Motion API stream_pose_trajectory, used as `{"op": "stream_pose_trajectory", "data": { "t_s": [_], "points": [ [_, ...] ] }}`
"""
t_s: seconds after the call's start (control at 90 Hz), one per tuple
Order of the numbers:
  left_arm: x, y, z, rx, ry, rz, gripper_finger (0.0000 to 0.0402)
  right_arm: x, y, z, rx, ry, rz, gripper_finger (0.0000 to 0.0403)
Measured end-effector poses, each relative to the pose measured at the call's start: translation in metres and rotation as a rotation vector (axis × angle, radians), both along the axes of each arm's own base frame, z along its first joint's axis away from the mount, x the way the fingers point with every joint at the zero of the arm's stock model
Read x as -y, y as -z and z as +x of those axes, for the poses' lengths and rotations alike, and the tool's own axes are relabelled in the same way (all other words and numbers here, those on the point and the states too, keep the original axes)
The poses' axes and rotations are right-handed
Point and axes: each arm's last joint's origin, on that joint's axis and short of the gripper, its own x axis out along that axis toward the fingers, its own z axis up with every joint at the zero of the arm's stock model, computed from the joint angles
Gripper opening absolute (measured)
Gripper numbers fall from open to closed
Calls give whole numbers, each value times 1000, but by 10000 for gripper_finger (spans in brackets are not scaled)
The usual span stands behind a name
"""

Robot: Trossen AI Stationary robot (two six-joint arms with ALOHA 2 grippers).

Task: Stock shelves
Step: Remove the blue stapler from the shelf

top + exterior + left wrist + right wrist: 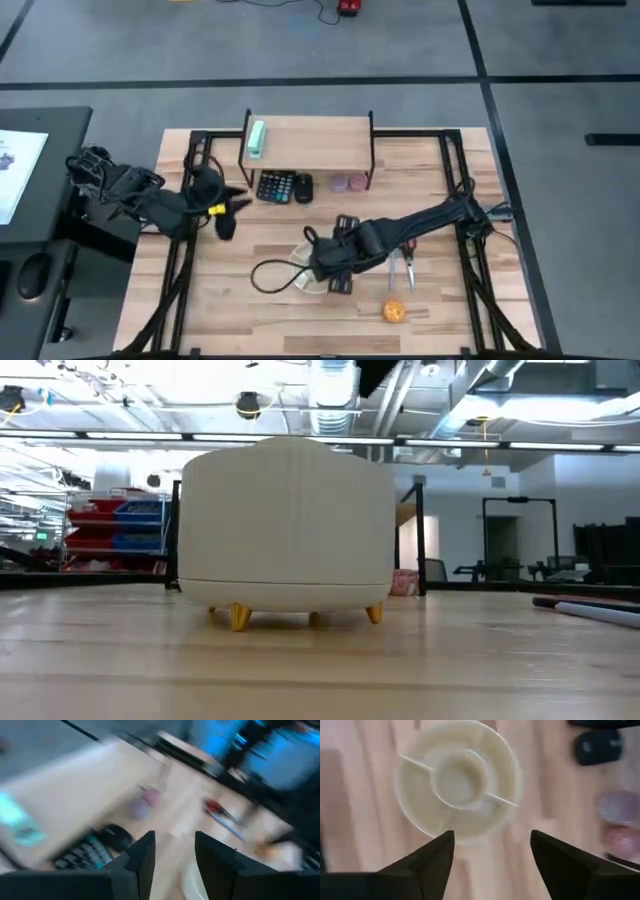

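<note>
Shelf stands well beyond the right open jaws.

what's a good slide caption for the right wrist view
Open right end effector poised above a round, cream, divided dish on the wooden table.

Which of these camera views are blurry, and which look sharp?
Left wrist view: heavily motion-smeared, the calculator barely readable. Right wrist view: softly blurred over the divided round dish. High view: sharp. Low view: the dish is clear, ceiling lights glaring.
</note>
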Motion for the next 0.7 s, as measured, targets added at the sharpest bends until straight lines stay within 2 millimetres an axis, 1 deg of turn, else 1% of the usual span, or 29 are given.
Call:
{"op": "stream_pose_trajectory", "data": {
  "t_s": [0.1,0.211,0.333,0.511,0.611,0.7],
  "points": [
    [-14,-2,4,27,-141,22,116,6,0,-6,-48,-37,-37,245],
    [-32,0,16,18,-263,21,116,17,2,-16,-94,-78,-65,244],
    [-55,9,34,-38,-351,2,116,35,-1,-37,-116,-78,-77,244],
    [-91,28,60,-145,-477,-28,116,63,-16,-74,-8,-30,-46,244],
    [-114,38,69,-189,-549,-60,116,76,-25,-93,57,-5,-31,244],
    [-132,47,74,-218,-610,-92,116,83,-31,-107,103,6,-22,244]
  ]
}}
